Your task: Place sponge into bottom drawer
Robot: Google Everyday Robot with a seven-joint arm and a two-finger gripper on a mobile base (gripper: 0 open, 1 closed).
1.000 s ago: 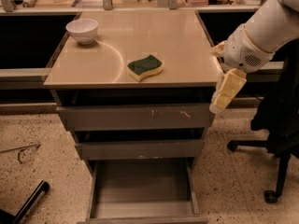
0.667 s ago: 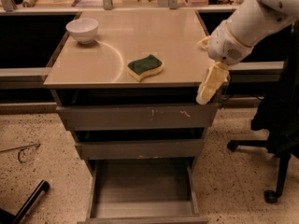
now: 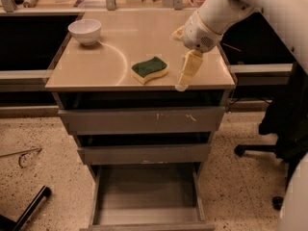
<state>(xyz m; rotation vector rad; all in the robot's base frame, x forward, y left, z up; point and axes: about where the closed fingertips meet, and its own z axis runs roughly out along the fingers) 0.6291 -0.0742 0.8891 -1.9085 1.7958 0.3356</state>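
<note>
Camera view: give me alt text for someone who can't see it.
The robot's gripper hangs just right of the green-and-yellow sponge on the tan cabinet top, not touching it. The bottom drawer stands pulled open below, and a white bowl sits at the top's back left corner.

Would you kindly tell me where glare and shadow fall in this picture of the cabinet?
Camera view: warm light, a pale curved streak on the cabinet top beside the bowl; sponge and pincer, just right of it, evenly lit; open bottom drawer dim, floor visible.
</note>
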